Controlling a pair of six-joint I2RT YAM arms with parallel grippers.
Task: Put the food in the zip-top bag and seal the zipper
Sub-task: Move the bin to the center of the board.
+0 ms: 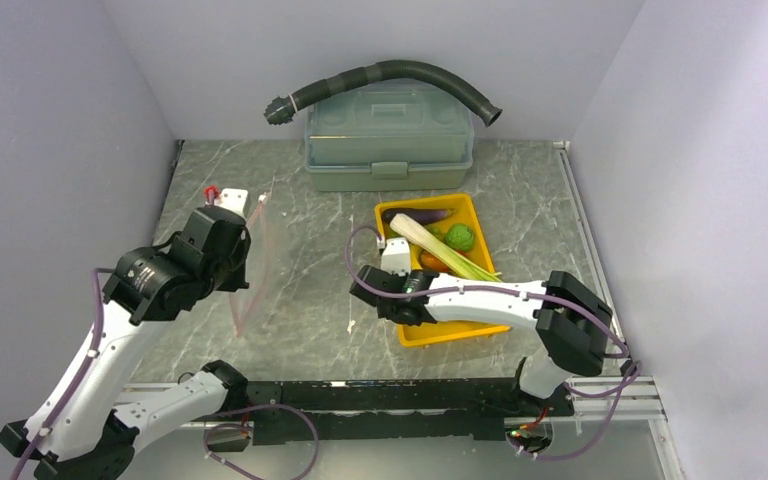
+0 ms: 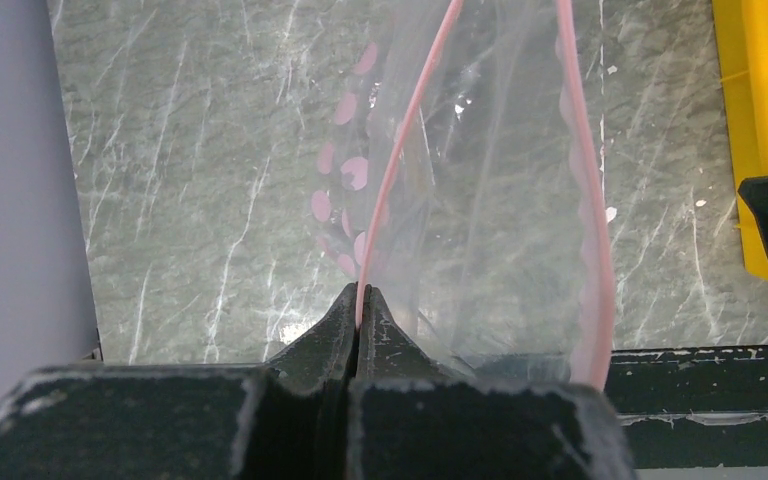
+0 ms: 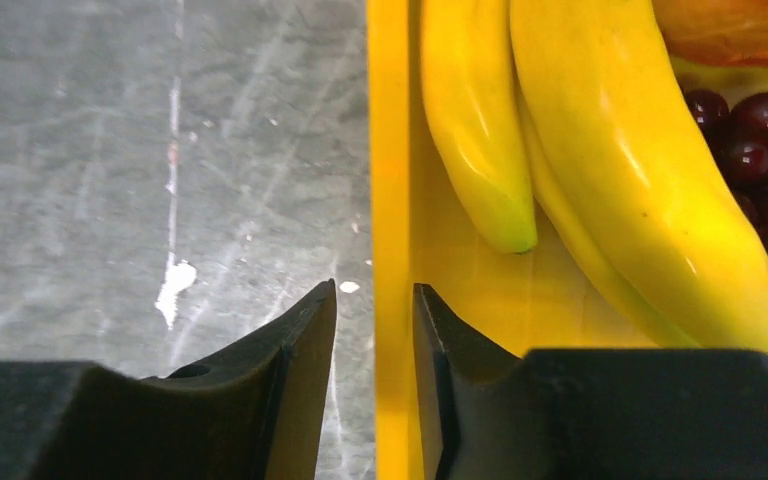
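Observation:
The clear zip-top bag (image 1: 255,275) with pink dots hangs upright over the table at the left. My left gripper (image 1: 244,258) is shut on its pink zipper strip (image 2: 400,170); the jaws (image 2: 358,300) pinch one side while the other side (image 2: 590,200) bows away, leaving the mouth open. The food lies in the yellow tray (image 1: 475,215): leek (image 1: 440,250), eggplant (image 1: 415,214), a green piece (image 1: 460,237), bananas (image 3: 600,150), dark grapes (image 3: 760,150). My right gripper (image 1: 403,308) is slightly open, its jaws (image 3: 374,290) straddling the tray's left wall (image 3: 388,150), holding nothing.
A grey-green lidded box (image 1: 390,140) stands at the back with a black corrugated hose (image 1: 390,75) on top. Grey walls close in on the left, back and right. The tray's edge (image 2: 750,150) and the right arm show at the right of the left wrist view.

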